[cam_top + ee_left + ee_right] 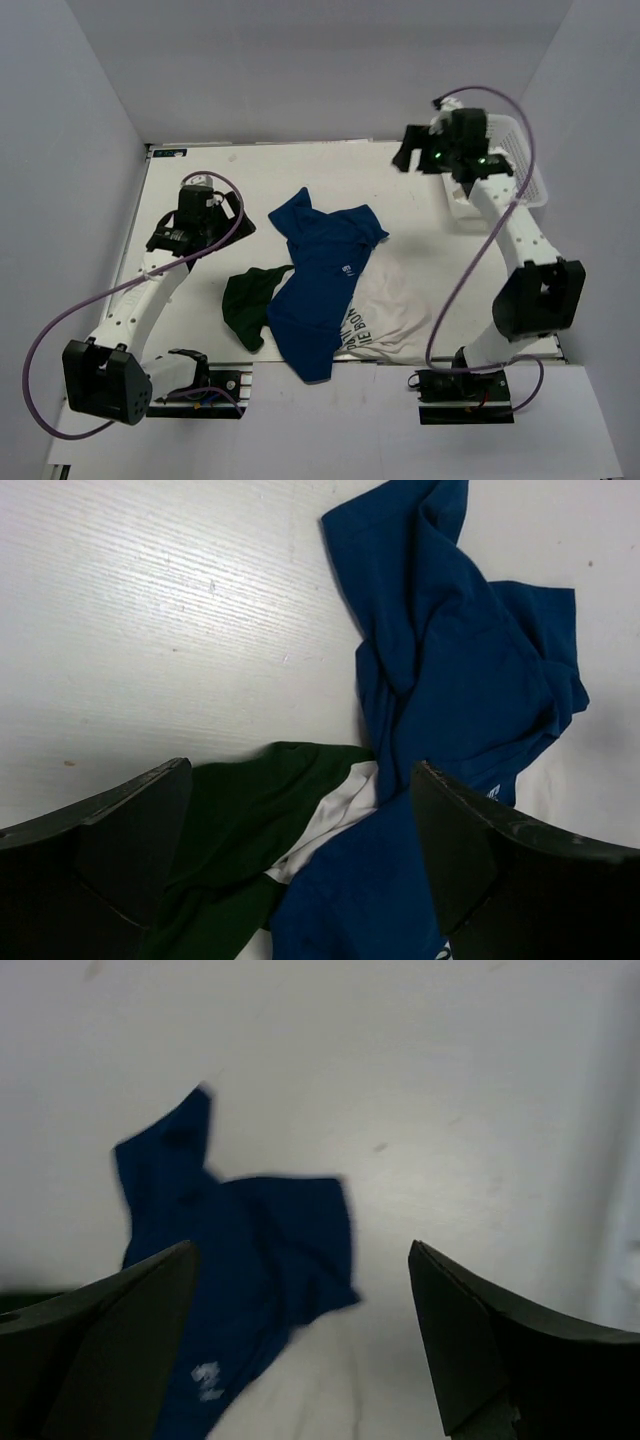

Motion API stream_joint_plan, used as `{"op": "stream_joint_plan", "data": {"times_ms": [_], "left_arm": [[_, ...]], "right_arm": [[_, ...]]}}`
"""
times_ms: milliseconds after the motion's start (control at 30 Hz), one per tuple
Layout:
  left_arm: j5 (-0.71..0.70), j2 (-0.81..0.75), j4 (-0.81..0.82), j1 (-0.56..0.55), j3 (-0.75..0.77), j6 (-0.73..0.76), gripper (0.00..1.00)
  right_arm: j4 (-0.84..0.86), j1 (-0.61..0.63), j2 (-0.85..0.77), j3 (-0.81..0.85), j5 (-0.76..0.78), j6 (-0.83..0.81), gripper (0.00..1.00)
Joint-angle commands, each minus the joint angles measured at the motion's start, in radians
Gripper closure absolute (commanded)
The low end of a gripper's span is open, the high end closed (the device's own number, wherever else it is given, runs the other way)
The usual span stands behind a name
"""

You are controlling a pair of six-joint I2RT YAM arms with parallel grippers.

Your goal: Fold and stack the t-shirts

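Note:
A crumpled royal blue t-shirt (325, 285) lies mid-table, draped over a white t-shirt (395, 318) with dark print and a dark green sleeve (250, 305) sticking out to the left. My left gripper (213, 215) hovers open at the left of the pile. In its wrist view the left gripper (300, 770) frames the green sleeve (240, 820), a strip of white cloth (335, 815) and the blue t-shirt (460, 680), holding nothing. My right gripper (410, 152) hangs high at the back right, open and empty. In the right wrist view the right gripper (300, 1250) looks down on the blue t-shirt (230, 1240).
A white mesh basket (525, 175) stands at the back right edge, right behind the right gripper. Grey walls close in the table on three sides. Both arm bases sit at the near edge.

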Motion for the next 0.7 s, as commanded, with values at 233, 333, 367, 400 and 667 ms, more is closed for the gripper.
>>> {"op": "stream_joint_plan", "data": {"times_ms": [233, 333, 367, 400, 667], "left_arm": [[0.069, 0.057, -0.014, 0.002, -0.005, -0.014, 0.0], [0.069, 0.057, -0.014, 0.002, -0.005, -0.014, 0.0], [0.079, 0.057, -0.014, 0.002, -0.005, -0.024, 0.0], [0.079, 0.057, -0.014, 0.002, -0.014, -0.024, 0.0], [0.079, 0.025, -0.045, 0.002, -0.014, -0.035, 0.0]], "right_arm": [[0.081, 0.373, -0.186, -0.585, -0.032, 0.169, 0.1], [0.107, 0.397, -0.172, -0.631, -0.004, 0.203, 0.1], [0.103, 0.402, -0.157, -0.639, -0.002, 0.212, 0.1], [0.108, 0.408, -0.131, -0.641, -0.001, 0.215, 0.1], [0.188, 0.436, 0.03, -0.526, -0.025, 0.241, 0.1]]}}
